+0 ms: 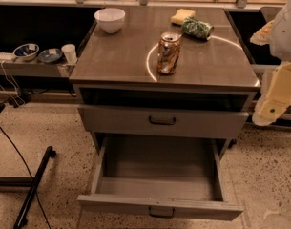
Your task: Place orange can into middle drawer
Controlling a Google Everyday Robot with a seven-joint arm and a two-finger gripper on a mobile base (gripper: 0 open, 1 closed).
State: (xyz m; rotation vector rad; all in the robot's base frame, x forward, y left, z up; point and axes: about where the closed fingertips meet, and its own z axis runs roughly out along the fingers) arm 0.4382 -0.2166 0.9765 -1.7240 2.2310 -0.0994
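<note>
While the middle drawer (159, 207) stands pulled fully out at 6 o'clock, its deep grey box open to view and its small dark handle (161, 213) facing the camera, the orange can (168, 54) sits upright on the worktop (121, 56) above, well apart from it. A like-fronted drawer (121, 120) directly above the open one is pushed in.

The can stands near the middle of the worktop, silver top and pull tab up, touching nothing around it.

The robot's end effector (275, 97), a cream-coloured piece hanging below the white arm (288, 27), is off the worktop's right side at 3 o'clock from the can and well apart from it. It touches neither the can nor the cabinet, and nothing can be seen in its grip. It is fully open.

Farther back, at 1 o'clock from the orange can, a green can (197, 28) lies on its side. A yellow sponge (182, 16) lies just beside it, toward the rear edge. A white bowl (109, 19) sits upright at 11 o'clock, near the back left corner.

At 9 o'clock, beyond the cabinet, a lower shelf (21, 67) carries two dark bowls (25, 51) and a white cup (68, 53).
</note>
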